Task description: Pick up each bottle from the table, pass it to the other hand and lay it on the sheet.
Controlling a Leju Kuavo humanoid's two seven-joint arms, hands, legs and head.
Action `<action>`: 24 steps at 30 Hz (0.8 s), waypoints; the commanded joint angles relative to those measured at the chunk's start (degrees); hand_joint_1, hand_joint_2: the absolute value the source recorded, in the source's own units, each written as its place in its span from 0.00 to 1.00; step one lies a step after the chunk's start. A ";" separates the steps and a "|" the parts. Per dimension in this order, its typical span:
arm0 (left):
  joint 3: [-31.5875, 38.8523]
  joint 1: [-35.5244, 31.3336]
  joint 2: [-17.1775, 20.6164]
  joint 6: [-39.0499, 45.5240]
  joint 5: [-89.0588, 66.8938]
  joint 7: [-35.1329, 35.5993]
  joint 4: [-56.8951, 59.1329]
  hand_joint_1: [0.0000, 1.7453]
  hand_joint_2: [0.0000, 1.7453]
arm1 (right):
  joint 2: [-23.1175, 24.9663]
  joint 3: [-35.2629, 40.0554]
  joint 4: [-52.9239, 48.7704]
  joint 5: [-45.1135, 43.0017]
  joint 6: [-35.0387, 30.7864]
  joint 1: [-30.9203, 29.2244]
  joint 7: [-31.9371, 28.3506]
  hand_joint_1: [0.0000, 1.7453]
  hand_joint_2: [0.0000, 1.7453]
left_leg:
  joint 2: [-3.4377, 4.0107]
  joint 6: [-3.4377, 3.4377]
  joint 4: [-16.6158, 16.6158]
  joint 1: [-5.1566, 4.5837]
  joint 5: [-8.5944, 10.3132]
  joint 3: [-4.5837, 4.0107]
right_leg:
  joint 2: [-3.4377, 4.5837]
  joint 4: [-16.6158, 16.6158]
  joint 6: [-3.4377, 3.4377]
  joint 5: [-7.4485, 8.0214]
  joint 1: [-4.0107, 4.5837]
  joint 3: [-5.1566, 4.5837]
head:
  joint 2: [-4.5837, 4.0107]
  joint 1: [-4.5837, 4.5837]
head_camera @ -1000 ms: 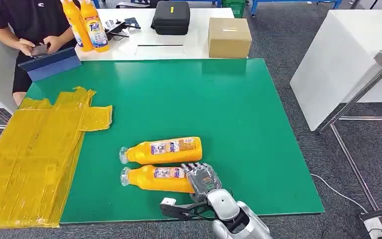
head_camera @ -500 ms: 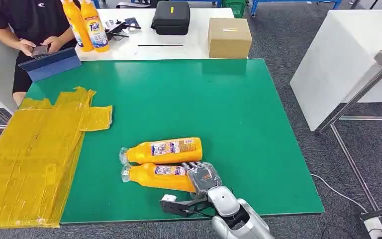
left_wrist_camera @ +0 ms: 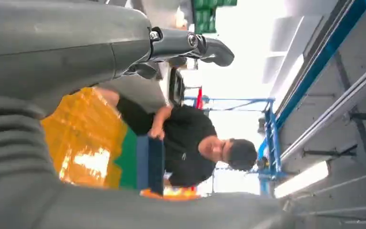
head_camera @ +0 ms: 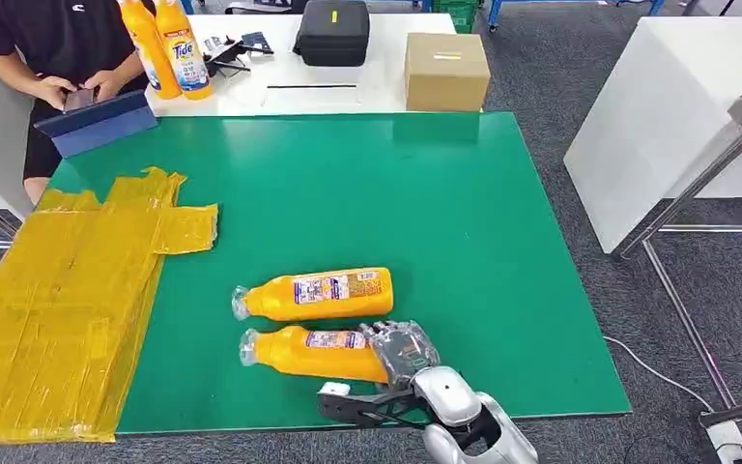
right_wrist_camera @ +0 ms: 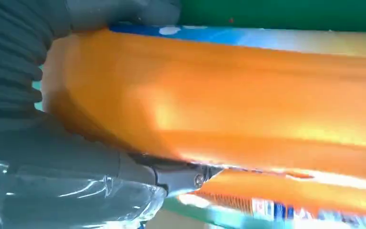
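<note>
Two orange bottles lie on their sides on the green table [head_camera: 396, 193], caps pointing left. My right hand [head_camera: 404, 350] grips the base end of the near bottle [head_camera: 314, 352], fingers wrapped over it; in the right wrist view that bottle [right_wrist_camera: 228, 100] sits close against my right hand [right_wrist_camera: 52, 143]. The far bottle [head_camera: 319, 293] lies just behind it, a small gap apart, and its label [right_wrist_camera: 286, 200] shows beyond. The yellow sheet [head_camera: 58, 300] covers the table's left side. My left hand [left_wrist_camera: 76, 52] holds nothing, fingers apart, away from the bottles.
A white table behind carries two upright Tide bottles [head_camera: 166, 48], a black case [head_camera: 332, 33] and a cardboard box [head_camera: 445, 72]. A person [head_camera: 58, 39] sits at the far left with a tablet over a blue folder [head_camera: 97, 121]. Another white table [head_camera: 657, 116] stands right.
My right hand and the near bottle have shifted slightly toward me and to the right, opening a small gap from the far bottle. The far bottle has stayed put.
</note>
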 commanded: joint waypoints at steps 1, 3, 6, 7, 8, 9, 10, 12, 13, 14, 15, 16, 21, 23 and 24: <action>-2.18 -6.91 2.72 -2.47 -1.60 1.17 13.07 0.00 1.00 | -0.63 2.43 -15.22 0.65 -0.88 0.81 0.18 1.00 1.00 | 0.02 -0.20 -0.08 -0.03 0.05 -0.10 | -0.06 0.00 -0.20 0.07 -0.03 0.06 | 0.00 -0.02; -2.63 -7.31 3.05 -2.45 -1.65 1.37 13.56 0.00 1.00 | -0.94 2.96 -15.52 0.50 -1.59 0.52 0.19 0.98 1.00 | -0.03 -0.17 -0.05 -0.02 0.13 -0.08 | -0.12 0.03 -0.12 0.06 -0.01 0.29 | 0.00 -0.04; -3.11 -7.06 3.12 -2.79 -1.51 1.73 13.37 0.00 1.00 | -1.47 3.31 -15.65 0.00 -3.12 0.20 -0.19 0.98 1.00 | 0.03 -0.19 -0.04 0.03 0.13 -0.08 | -0.05 0.00 -0.13 0.08 0.05 0.28 | 0.00 -0.02; -3.82 -7.41 3.41 -3.53 -1.06 2.54 14.00 0.00 1.00 | -1.56 3.99 -15.23 -0.92 -4.19 -1.22 -0.60 0.99 1.00 | 0.07 -0.24 -0.04 0.05 0.10 -0.03 | -0.04 -0.01 -0.16 0.06 0.06 0.34 | 0.00 -0.02; -4.51 -7.67 3.52 -4.38 -0.61 3.32 14.51 0.00 1.00 | -1.19 4.15 -14.95 -1.73 -4.81 -2.35 -0.71 0.99 1.00 | 0.09 -0.22 -0.04 0.03 0.11 -0.05 | -0.02 0.00 -0.14 0.08 0.04 0.31 | 0.00 -0.02; -5.66 -7.88 3.36 -5.35 -0.34 4.11 14.87 0.00 1.00 | -0.50 4.43 -14.48 -2.41 -5.34 -4.00 -0.63 0.99 1.00 | 0.10 -0.20 -0.02 0.04 0.13 -0.11 | 0.00 0.02 -0.13 0.11 0.05 0.24 | 0.00 0.00; -6.67 -7.86 3.07 -5.79 -0.43 4.36 14.86 0.00 1.00 | 0.20 4.49 -14.12 -3.02 -5.76 -5.11 -0.56 1.00 1.00 | 0.13 -0.26 -0.01 0.04 0.12 -0.09 | 0.00 0.03 -0.15 0.10 0.06 0.26 | 0.00 -0.02; -10.23 -7.65 2.68 -6.65 -0.84 5.16 14.39 0.00 1.00 | 1.66 4.53 -12.63 -4.32 -6.59 -7.78 0.53 0.99 1.00 | 0.14 -0.18 0.03 0.00 0.15 -0.24 | 0.06 0.11 -0.11 0.12 0.01 0.09 | 0.00 -0.02; -12.15 -7.58 2.56 -6.87 -1.00 5.42 14.11 0.00 1.00 | 2.60 4.10 -11.70 -5.16 -6.80 -8.69 1.17 0.99 1.00 | 0.15 -0.18 0.03 0.03 0.15 -0.25 | 0.06 0.09 -0.12 0.13 0.04 0.09 | 0.00 -0.02; -14.08 -7.57 2.55 -6.91 -1.39 5.83 13.92 0.00 1.00 | 3.24 3.90 -10.62 -5.71 -6.94 -9.63 1.56 0.99 1.00 | 0.19 -0.23 0.05 0.04 0.14 -0.23 | 0.08 0.11 -0.15 0.13 0.05 0.10 | 0.00 -0.02; -16.11 -7.73 2.58 -7.02 -1.80 6.18 13.87 0.00 1.00 | 4.20 3.31 -9.14 -6.60 -7.20 -10.43 2.04 0.97 1.00 | 0.10 -0.18 0.03 0.03 0.17 -0.26 | 0.01 0.09 -0.12 0.14 0.04 0.09 | 0.00 0.00; -18.92 -8.15 3.02 -7.13 -1.96 6.71 14.22 0.00 1.00 | 5.22 2.69 -6.79 -7.82 -7.90 -11.53 2.41 1.00 1.00 | 0.06 -0.15 0.02 0.04 0.16 -0.25 | -0.01 0.06 -0.11 0.13 0.06 0.12 | 0.00 -0.02; -25.43 -9.91 4.48 -5.95 -1.69 7.81 14.34 0.00 1.00 | 9.05 1.00 8.11 -12.99 -11.31 -17.82 0.48 0.97 1.00 | 0.12 -0.17 -0.02 0.05 0.20 -0.15 | 0.04 0.01 -0.12 0.17 0.07 0.22 | 0.00 -0.02; -26.80 -9.68 4.86 -5.78 -1.41 8.43 13.11 0.00 1.00 | 10.19 1.19 14.13 -14.83 -12.26 -20.73 -0.79 1.00 1.00 | 0.25 -0.20 -0.02 0.06 0.19 -0.11 | 0.16 0.02 -0.14 0.19 0.08 0.24 | 0.00 0.00; -27.50 -9.45 5.08 -5.86 -1.48 8.70 12.59 0.00 1.00 | 10.87 1.11 16.60 -16.03 -12.58 -21.90 -1.59 1.00 1.00 | 0.24 -0.17 -0.03 0.04 0.19 -0.11 | 0.16 0.03 -0.12 0.18 0.07 0.28 | 0.00 0.00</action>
